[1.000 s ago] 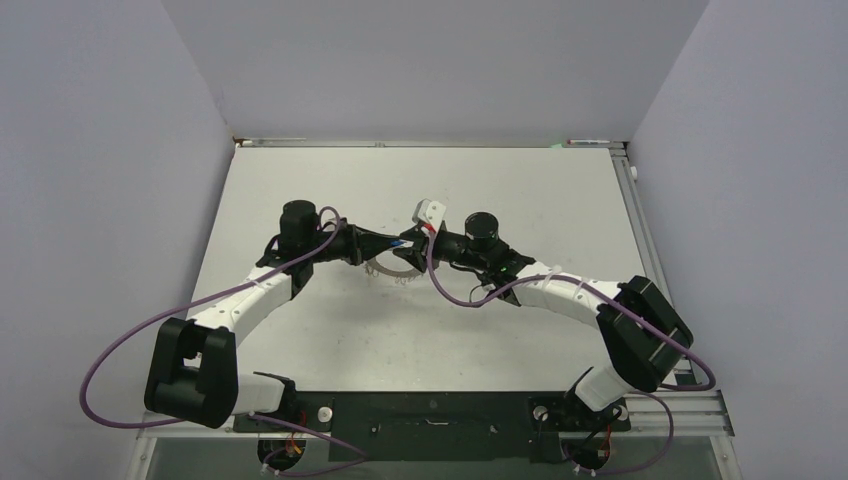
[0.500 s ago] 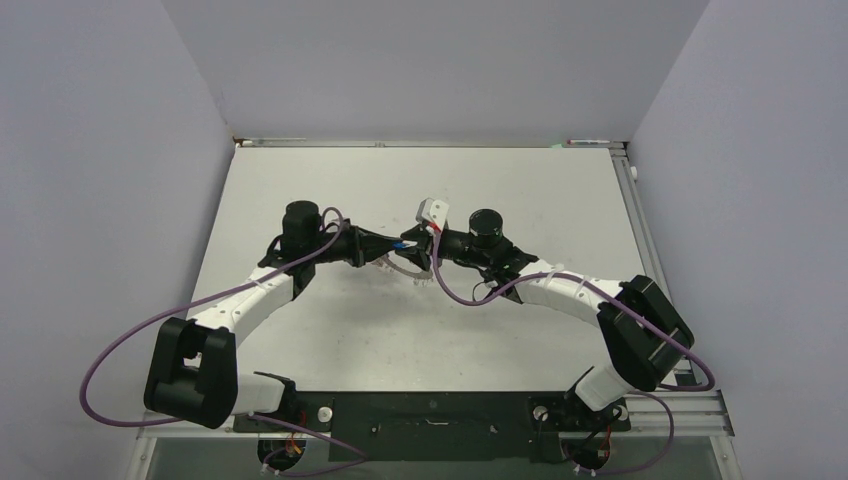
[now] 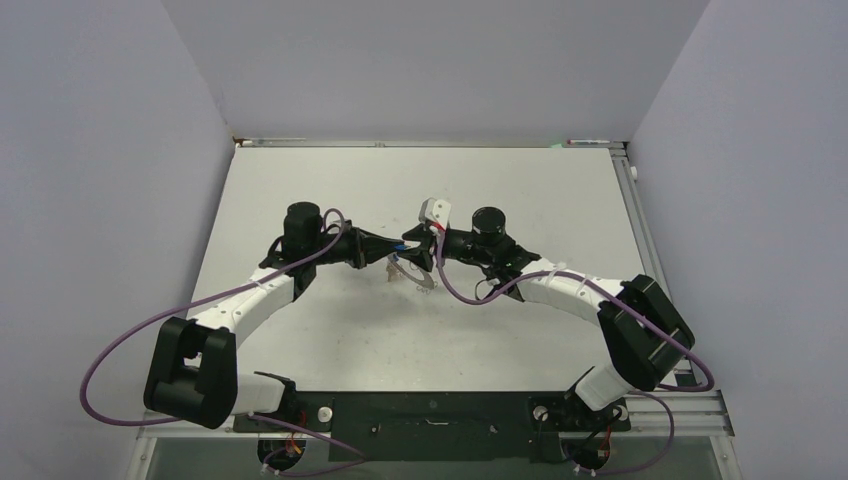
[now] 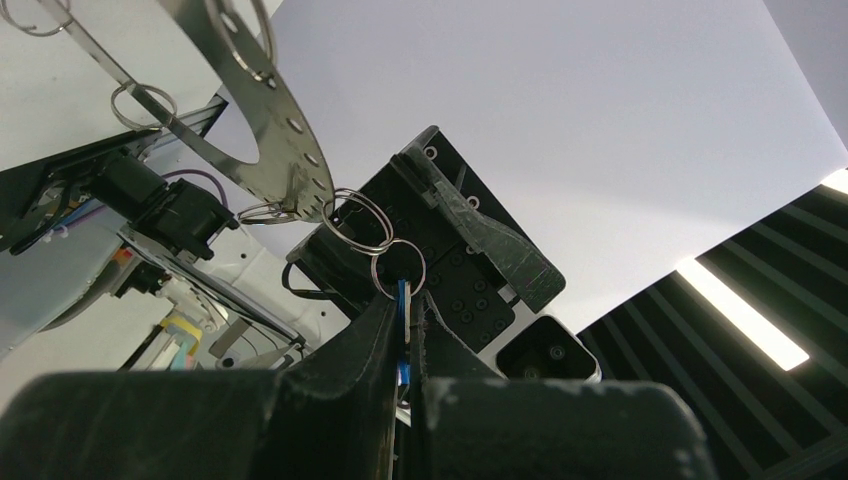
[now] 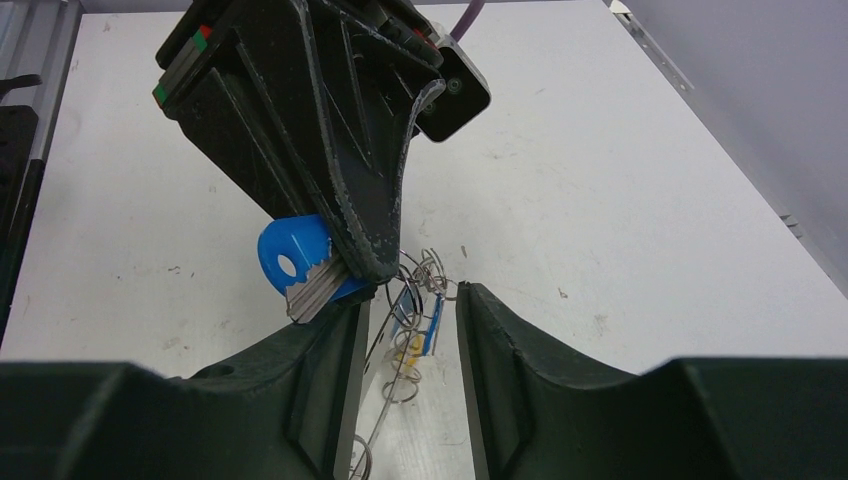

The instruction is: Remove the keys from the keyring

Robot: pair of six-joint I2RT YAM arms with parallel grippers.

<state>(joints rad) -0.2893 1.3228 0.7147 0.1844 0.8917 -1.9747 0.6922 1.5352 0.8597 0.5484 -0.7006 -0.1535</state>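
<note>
Arms meet mid-table, grippers nose to nose. Left gripper [image 4: 407,302] clamped tight on blue key [image 5: 293,262], with tag and silver blade poking out the side. Right gripper [image 5: 408,312] has fingers spread apart. Keyring [image 4: 265,145] wire and other keys [image 5: 420,325] with blue and yellow tags dangle in that gap, over table [image 5: 620,200]. Small split rings [image 4: 398,268] chain blue key to keyring. Can't tell if right fingers touch anything.
</note>
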